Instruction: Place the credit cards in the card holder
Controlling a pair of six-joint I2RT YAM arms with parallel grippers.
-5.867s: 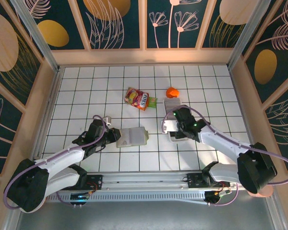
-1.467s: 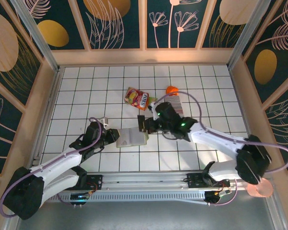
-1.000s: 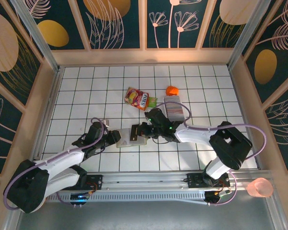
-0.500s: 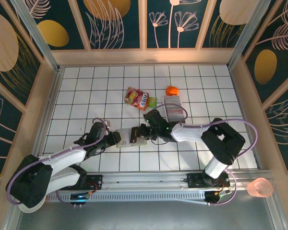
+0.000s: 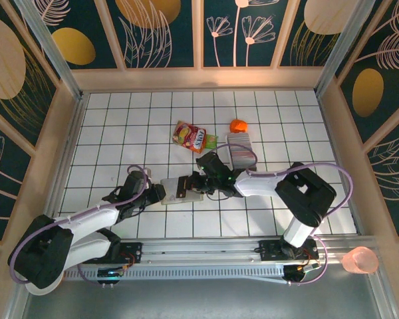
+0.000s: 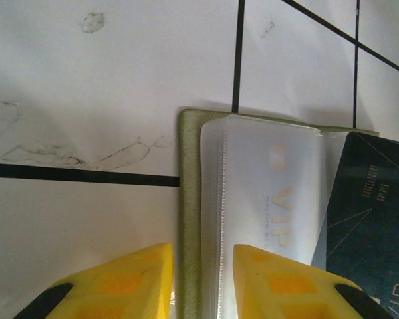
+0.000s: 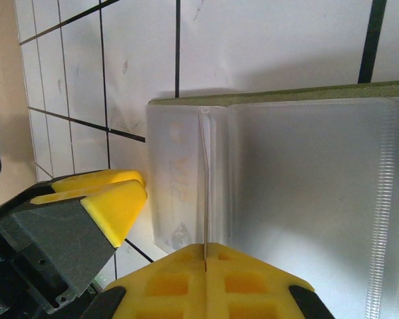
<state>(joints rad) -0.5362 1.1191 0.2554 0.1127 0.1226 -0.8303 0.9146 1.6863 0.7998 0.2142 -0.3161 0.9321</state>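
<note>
The card holder (image 5: 181,188) lies open on the bench (image 5: 120,126), the left hand (image 6: 201,256) part-open astride its olive edge. The right hand (image 7: 205,252) is clamped on one card (image 7: 202,179), edge-on at a clear pocket (image 7: 179,173). Judged early: most credit cards (image 5: 239,147) stand stacked nearby, not yet loaded.

The tiled table (image 5: 113,126) is bare at its far left and far right, and also along the near strip in front of the card holder (image 5: 175,189), so a gripper could pass there. Behind the centre a snack packet (image 5: 190,136), an orange lump (image 5: 238,125) and the block of credit cards (image 5: 239,150) crowd together (the right arm's cable loops close by). The holder is hemmed in by the left gripper (image 5: 161,193) and by the right gripper (image 5: 188,184), which pinches a dark card (image 6: 366,219).
</note>
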